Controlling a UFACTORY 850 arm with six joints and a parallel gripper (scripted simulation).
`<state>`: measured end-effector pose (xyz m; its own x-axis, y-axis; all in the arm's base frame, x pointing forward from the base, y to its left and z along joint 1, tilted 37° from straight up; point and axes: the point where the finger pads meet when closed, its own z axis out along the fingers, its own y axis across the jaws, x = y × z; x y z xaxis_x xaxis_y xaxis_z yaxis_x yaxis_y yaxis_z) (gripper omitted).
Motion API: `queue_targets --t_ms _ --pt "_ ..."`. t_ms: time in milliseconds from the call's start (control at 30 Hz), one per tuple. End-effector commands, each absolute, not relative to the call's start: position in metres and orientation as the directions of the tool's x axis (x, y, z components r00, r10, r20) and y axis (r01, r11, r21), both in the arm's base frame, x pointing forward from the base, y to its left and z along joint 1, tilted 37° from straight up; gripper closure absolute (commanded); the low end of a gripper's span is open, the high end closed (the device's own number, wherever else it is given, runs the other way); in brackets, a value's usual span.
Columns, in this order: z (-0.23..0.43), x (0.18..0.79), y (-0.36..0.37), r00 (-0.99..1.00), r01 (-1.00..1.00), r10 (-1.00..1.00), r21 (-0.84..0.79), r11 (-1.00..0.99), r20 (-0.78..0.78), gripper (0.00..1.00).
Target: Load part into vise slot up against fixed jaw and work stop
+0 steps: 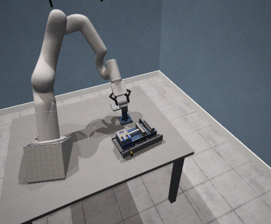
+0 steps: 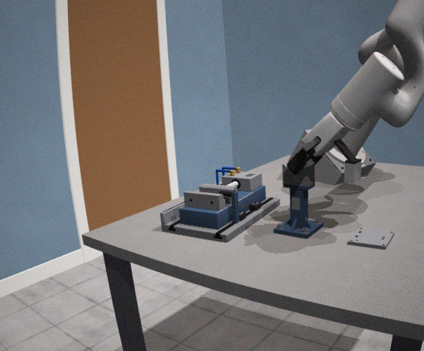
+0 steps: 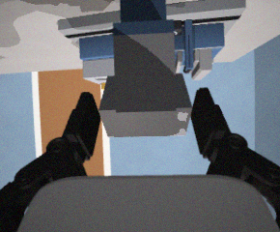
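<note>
The grey part [image 1: 123,103] lies on top of the V-block, which stands on a blue post [image 1: 124,115]. In the wrist view the part [image 3: 145,103] fills the middle, with its lighter end face toward the camera. My gripper [image 3: 144,103] is open, with one black finger on each side of the part and a small gap at both sides. The gripper [image 2: 299,160] comes down at a slant onto the V-block head [image 2: 298,176]. I cannot see the milled slot. The vise [image 1: 138,136] stands open in front of the post.
The thin grey infeed plate [image 2: 371,238] lies flat on the table with nothing on it, and it also shows behind the gripper [image 1: 115,106]. The vise's air cylinder with blue hoses [image 2: 238,179] is at its far end. The arm's base [image 1: 45,159] stands at the table's left.
</note>
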<state>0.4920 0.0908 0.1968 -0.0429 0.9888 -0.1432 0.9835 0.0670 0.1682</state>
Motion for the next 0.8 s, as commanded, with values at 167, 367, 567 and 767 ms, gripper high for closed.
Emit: queue_targets --t_ms 167,367,567,767 --pt "0.1973 0.4924 0.0905 -0.045 0.983 0.991 0.169 0.067 -0.129 0.11" --pt "0.1974 0.4924 0.0904 -0.046 0.983 0.992 0.169 0.067 -0.120 0.11" --pt "0.1975 0.4926 0.0902 -0.049 0.983 0.993 0.170 0.067 -0.105 0.11" --pt "0.1974 0.4925 0.0901 -0.052 0.983 0.995 0.169 0.067 -0.087 0.11"
